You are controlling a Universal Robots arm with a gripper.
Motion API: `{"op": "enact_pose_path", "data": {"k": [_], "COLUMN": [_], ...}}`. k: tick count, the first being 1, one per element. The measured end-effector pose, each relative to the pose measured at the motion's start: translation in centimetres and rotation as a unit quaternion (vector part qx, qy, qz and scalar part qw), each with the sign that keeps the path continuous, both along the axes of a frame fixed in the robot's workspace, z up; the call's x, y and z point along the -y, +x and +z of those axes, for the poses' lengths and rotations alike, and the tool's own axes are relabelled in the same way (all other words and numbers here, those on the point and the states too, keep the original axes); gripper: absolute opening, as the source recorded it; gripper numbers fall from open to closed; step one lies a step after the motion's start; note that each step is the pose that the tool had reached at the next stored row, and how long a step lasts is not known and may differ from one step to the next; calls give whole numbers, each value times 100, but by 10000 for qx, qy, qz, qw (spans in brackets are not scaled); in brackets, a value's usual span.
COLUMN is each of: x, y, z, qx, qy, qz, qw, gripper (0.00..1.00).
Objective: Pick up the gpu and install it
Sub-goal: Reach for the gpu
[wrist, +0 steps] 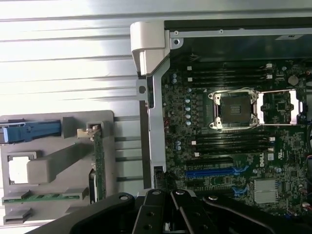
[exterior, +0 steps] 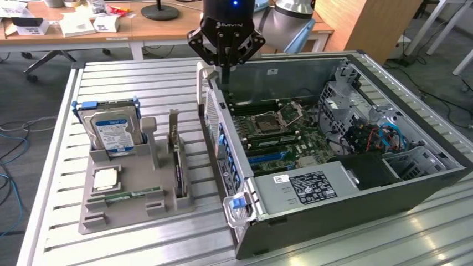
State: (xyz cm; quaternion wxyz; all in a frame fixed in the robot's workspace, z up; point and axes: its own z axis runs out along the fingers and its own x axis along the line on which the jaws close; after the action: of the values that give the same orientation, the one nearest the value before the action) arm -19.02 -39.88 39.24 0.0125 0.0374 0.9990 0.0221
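Robotics lab set up for computer-assembly work.

A robot arm [exterior: 292,14] carries its hand [exterior: 224,71] above a slatted aluminium table [exterior: 126,77]. Just below the hand lies an open desktop computer case [exterior: 414,183] with its motherboard [exterior: 288,133] exposed, and off to the hand's side sits a grey moulded fixture [exterior: 111,213] holding loose components. Beyond the hand are wooden desks [exterior: 148,27] strewn with boxes [exterior: 77,25], a rolling chair base [exterior: 48,58], and cables [exterior: 11,138] trailing across the floor [exterior: 15,183].
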Motion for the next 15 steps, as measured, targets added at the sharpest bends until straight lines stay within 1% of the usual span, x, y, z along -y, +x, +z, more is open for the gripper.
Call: {"op": "enact_pose_path", "data": {"k": [15], "x": [0], "y": [-119], "z": [-1], "qx": [0], "qy": [0], "qz": [0], "qw": [10000], "gripper": [11]}}
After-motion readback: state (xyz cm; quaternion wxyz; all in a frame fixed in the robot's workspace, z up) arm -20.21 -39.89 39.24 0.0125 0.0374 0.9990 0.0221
